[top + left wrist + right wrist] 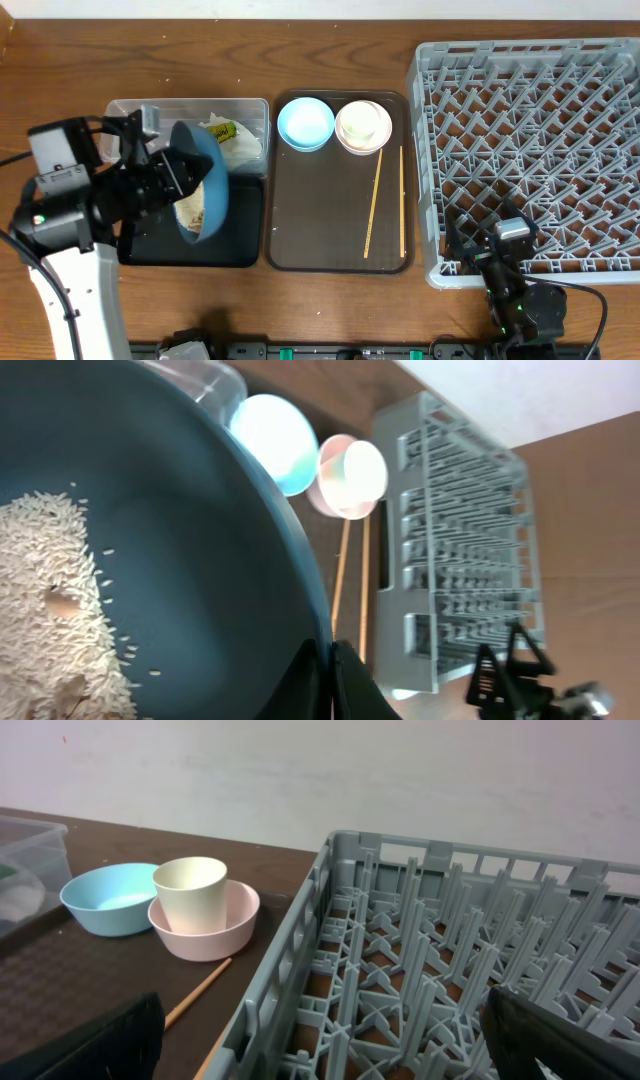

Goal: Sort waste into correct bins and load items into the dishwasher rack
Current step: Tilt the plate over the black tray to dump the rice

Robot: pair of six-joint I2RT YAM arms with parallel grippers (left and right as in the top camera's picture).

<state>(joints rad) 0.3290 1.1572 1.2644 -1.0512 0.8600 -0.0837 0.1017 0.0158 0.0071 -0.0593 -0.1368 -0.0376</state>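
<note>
My left gripper is shut on the rim of the large dark-blue bowl. It holds the bowl tipped on edge over the black tray, with white rice lying inside. Behind the bowl, the clear tub holds the white napkin and the yellow-green wrapper. My right gripper stands open over the front left corner of the grey dishwasher rack with nothing between its fingers.
The brown serving tray carries a light-blue bowl, a pink bowl with a white cup standing in it, and two chopsticks lying near the rack.
</note>
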